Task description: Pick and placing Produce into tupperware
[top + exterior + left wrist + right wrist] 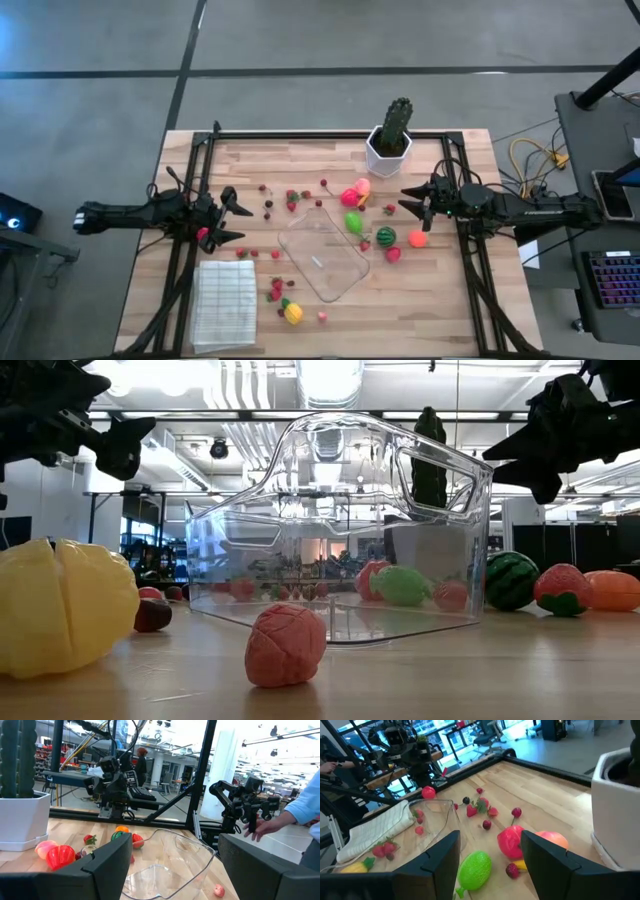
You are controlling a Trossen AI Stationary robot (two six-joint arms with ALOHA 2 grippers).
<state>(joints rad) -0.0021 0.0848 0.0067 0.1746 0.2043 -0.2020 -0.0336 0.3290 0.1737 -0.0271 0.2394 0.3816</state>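
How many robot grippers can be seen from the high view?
2: the left gripper hovers beside the table's left edge, and the right gripper hovers near the cactus.

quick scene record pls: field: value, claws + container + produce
left claw: open, empty, at table's left side
right claw: open, empty, at table's right side, beside the fruit cluster
tupperware: clear, mid-table, no fruit visibly inside
produce: scattered on the table around the tupperware; green fruit at its right rim, melon further right, yellow piece at the near side
cactus: in white pot, far edge
cloth: near left corner
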